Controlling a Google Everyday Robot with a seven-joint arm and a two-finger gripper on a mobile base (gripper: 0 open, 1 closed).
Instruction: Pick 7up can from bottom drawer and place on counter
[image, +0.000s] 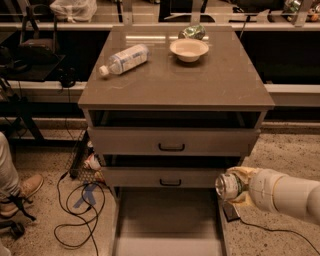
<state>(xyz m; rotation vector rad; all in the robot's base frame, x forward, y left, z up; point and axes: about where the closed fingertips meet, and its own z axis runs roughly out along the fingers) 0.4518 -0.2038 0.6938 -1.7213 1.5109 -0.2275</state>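
The 7up can (226, 186) shows its silver round end; its green side is mostly hidden. My gripper (234, 187) is shut on it, at the end of the white arm coming in from the lower right. It holds the can in the air just over the right rail of the open bottom drawer (167, 222), whose flat grey floor is bare. The can is level with the lower grey drawer front. The counter (210, 85) is the brown-grey slab above, well higher than the can.
On the counter lie a clear water bottle (124, 59), a pale bowl (189, 49) and a shiny green foil bag (192, 32). Two grey drawer fronts (171, 143) have black handles. Cables (75, 212) and a person's shoe (25, 190) are on the floor at left.
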